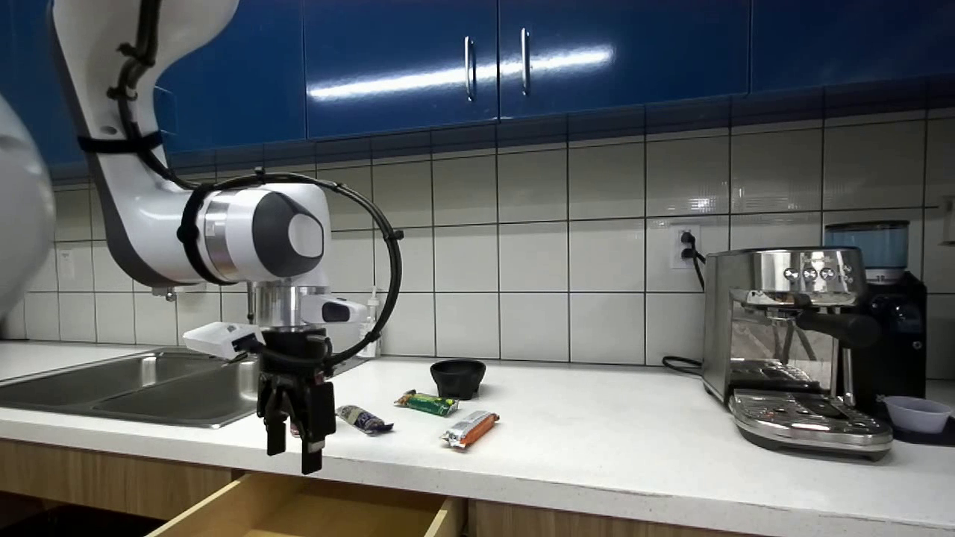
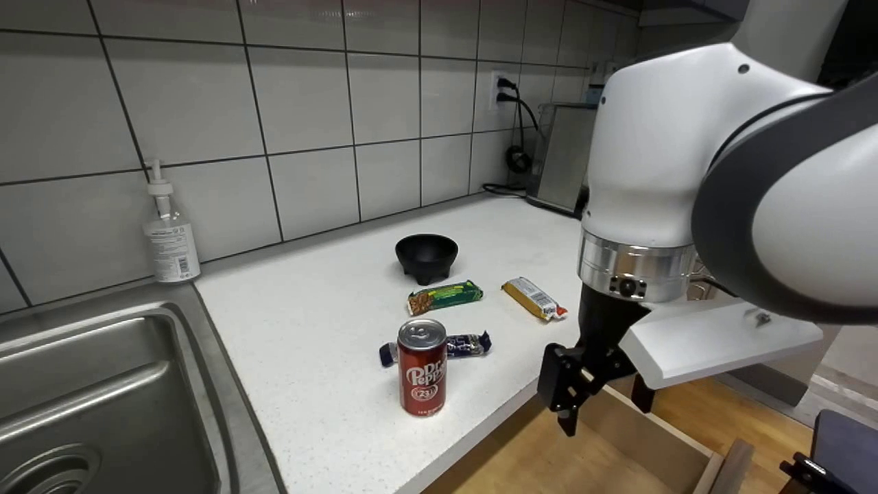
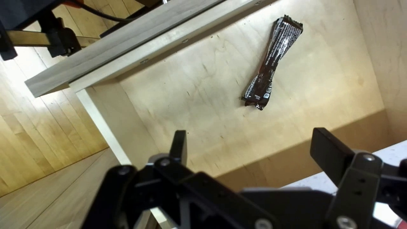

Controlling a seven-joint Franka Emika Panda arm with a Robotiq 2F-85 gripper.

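Gripper [image 3: 250, 143] is spread nice and wide in the wrist view, hanging over an open wooden drawer [image 3: 197, 105] with a dark-wrapped bar [image 3: 270, 65] just lying there inside, well apart from the fingers [image 3: 330, 152]. In an exterior view it's pointing straight down in front of the counter [image 1: 597, 440], where a black bowl [image 1: 457, 382], green bar [image 1: 429, 403], orange-and-silver bar [image 1: 470, 429] and blue bar [image 1: 363, 419] sit, espresso machine [image 1: 768, 332] way over beside the grinder [image 1: 904, 321]. In an exterior view a red Dr Pepper can [image 2: 422, 370] stands upright, blocking part of the blue bar, and a pump bottle [image 2: 171, 243] sits by the steel sink [image 2: 230, 398].
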